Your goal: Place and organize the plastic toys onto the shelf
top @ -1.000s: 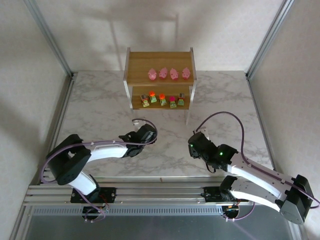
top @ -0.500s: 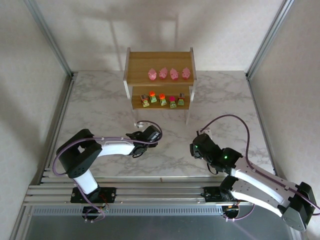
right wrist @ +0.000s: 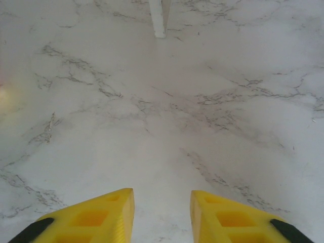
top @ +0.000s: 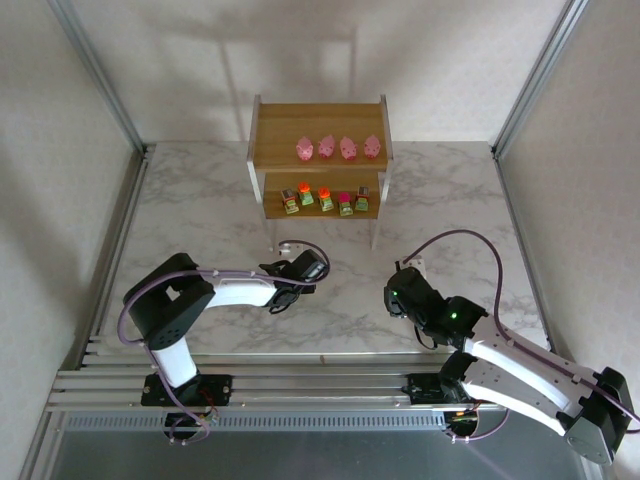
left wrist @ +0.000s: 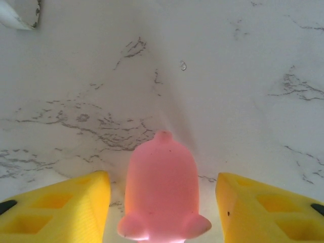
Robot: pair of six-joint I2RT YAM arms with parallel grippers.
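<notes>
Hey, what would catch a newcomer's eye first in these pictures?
A translucent pink rounded toy figure sits on the marble table between the yellow fingers of the left gripper. Farther back, the two-tier wooden shelf holds four pink figures above and five green-based blocky toys below.

Pink toy [left wrist: 162,188], yel. fingers [left wrist: 61,208], table [left wrist: 233,76] wht marble (grey veins).

Four pink toys [top: 327,149] line the shelf's [top: 300,120] top tier, five blocky ones [top: 326,199] the lower.
</notes>
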